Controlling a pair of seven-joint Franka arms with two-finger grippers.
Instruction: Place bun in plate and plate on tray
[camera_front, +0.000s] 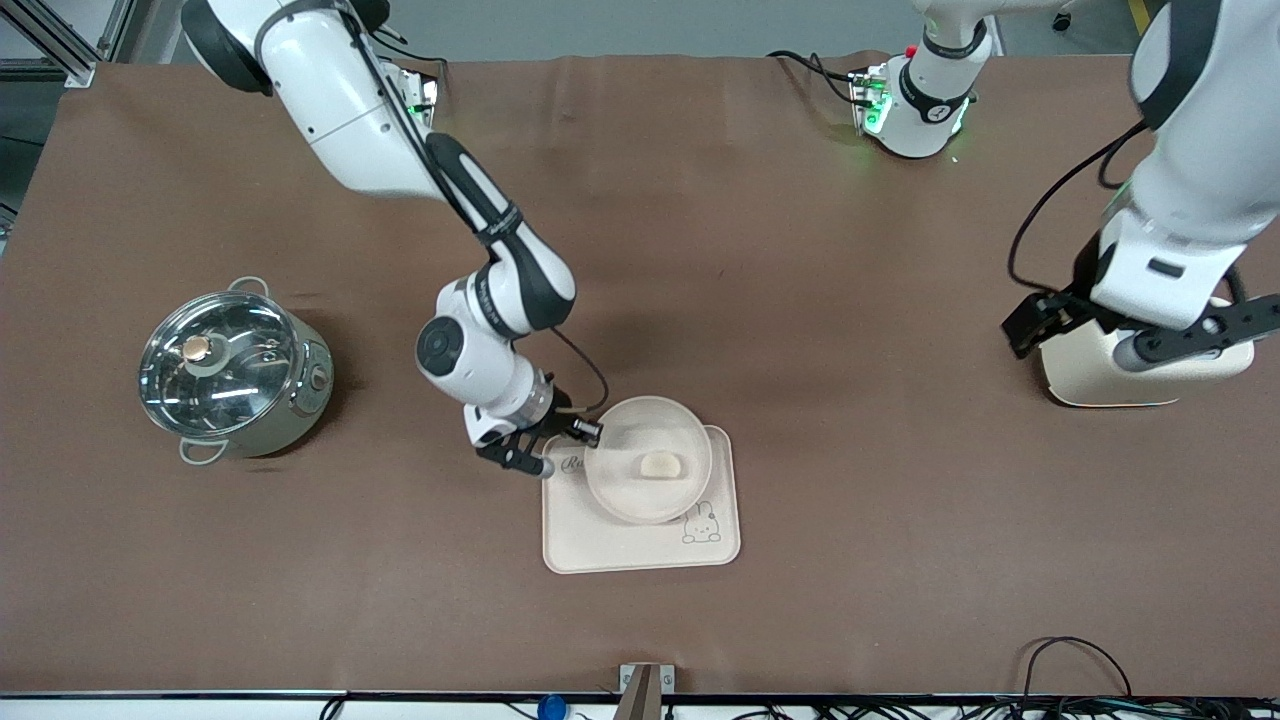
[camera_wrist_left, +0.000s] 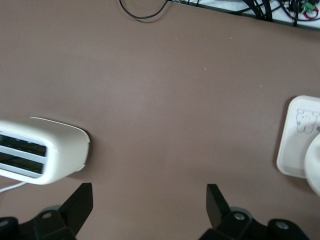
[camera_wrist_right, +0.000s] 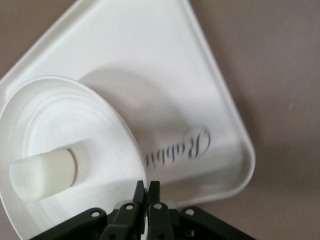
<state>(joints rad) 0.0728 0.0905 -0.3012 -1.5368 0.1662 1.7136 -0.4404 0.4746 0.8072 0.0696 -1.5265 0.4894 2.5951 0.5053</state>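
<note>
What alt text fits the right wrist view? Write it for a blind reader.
The right tool is shut on the rim of the plate, which holds the bun and is over the tray. The tray, lettered "Rabbit", lies on the brown table.

Cream bun (camera_front: 660, 464) in round plate (camera_front: 620, 495), over rabbit tray (camera_front: 640, 545)
</note>
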